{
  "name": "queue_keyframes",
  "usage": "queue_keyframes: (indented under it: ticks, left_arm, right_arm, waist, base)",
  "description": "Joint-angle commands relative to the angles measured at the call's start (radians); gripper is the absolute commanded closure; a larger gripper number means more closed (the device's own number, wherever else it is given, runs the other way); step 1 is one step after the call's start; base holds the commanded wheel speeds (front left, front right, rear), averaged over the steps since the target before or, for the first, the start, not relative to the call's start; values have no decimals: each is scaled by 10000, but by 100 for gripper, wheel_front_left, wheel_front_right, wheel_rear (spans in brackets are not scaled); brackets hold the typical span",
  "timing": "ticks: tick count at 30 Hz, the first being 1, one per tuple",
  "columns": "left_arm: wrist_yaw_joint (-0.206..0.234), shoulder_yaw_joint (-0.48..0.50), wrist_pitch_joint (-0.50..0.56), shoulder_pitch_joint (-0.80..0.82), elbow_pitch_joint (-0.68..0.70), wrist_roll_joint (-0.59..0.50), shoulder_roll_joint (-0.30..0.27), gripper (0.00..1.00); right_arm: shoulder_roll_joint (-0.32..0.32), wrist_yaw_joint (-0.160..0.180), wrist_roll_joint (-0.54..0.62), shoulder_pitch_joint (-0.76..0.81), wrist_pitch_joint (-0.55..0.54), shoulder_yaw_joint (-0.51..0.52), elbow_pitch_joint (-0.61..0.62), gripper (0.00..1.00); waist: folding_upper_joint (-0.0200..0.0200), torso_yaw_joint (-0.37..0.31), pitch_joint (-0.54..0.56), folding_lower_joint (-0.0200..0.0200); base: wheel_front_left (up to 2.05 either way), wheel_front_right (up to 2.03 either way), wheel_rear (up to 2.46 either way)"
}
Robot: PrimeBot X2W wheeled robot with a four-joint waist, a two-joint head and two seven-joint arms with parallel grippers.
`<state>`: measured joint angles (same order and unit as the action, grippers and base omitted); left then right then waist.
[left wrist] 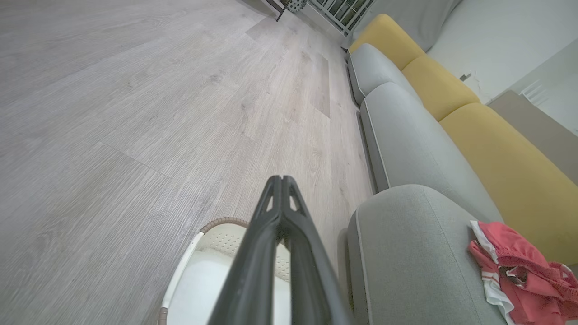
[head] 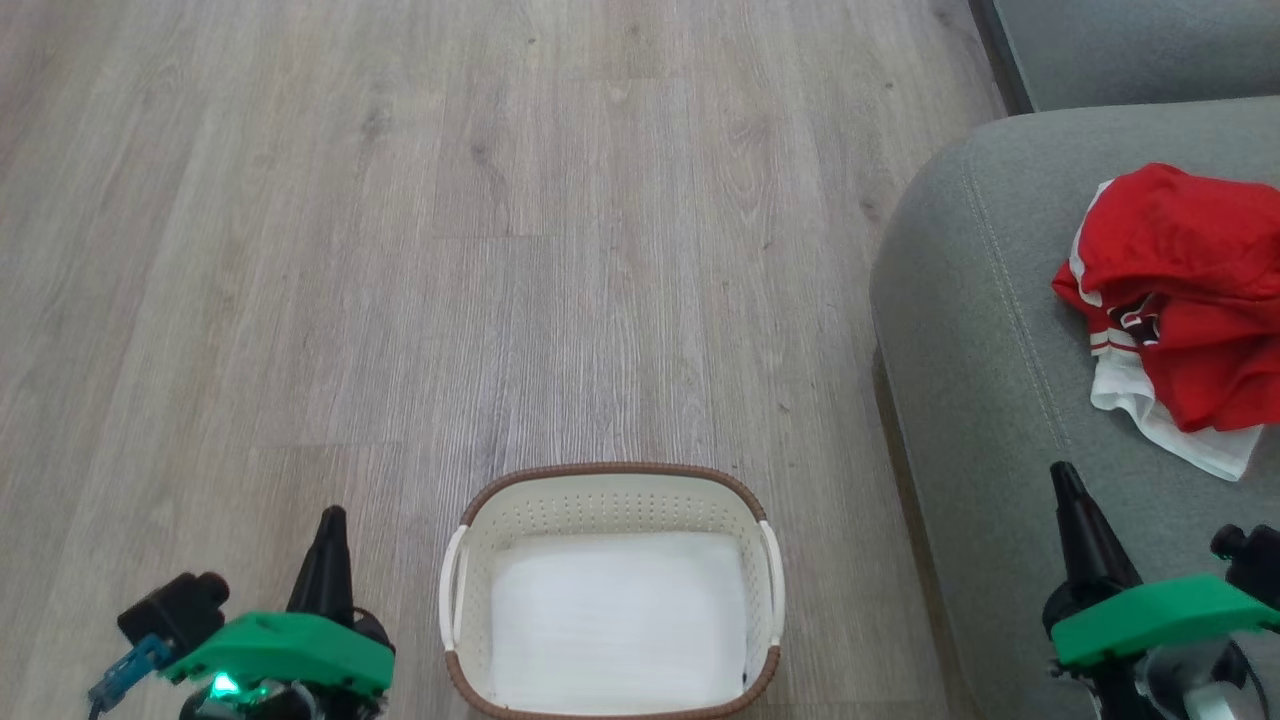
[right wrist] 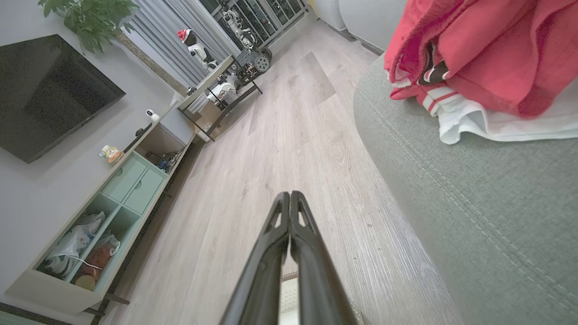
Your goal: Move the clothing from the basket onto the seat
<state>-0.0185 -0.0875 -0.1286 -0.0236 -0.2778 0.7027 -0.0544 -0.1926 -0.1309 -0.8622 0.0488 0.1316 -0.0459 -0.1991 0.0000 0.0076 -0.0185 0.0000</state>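
Clothing lies near the seat's corner. Basket sits on the floor. Left tool and right tool have fingers together.

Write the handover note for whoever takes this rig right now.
Left gripper: jaws shut, holding nothing, above the floor to the left of the basket.
Right gripper: jaws shut, holding nothing, over the seat, apart from the clothing.
Clothing: crumpled on the seat.
Basket: on the floor, no garment inside.
Done: nothing moved into the basket yet.
Left: the clothing to carry.
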Motion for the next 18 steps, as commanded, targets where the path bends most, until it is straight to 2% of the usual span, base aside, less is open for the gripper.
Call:
queue_keyframes:
  ticks: [1, 18]
  left_arm:
    - [-95, 221, 87, 557, 324, 335, -51, 100]
    - [-317, 580, 568, 719, 325, 2246, -52, 100]
  right_arm:
    - [-35, 1, -295, -575, -75, 76, 263, 100]
    - [255, 1, -1874, -786, -561, 370, 110, 100]
  waist:
    - [0, -1, 3, 0]
    - [0, -17, 36, 0]
  base:
    - [0, 0, 0]
    - [0, 0, 0]
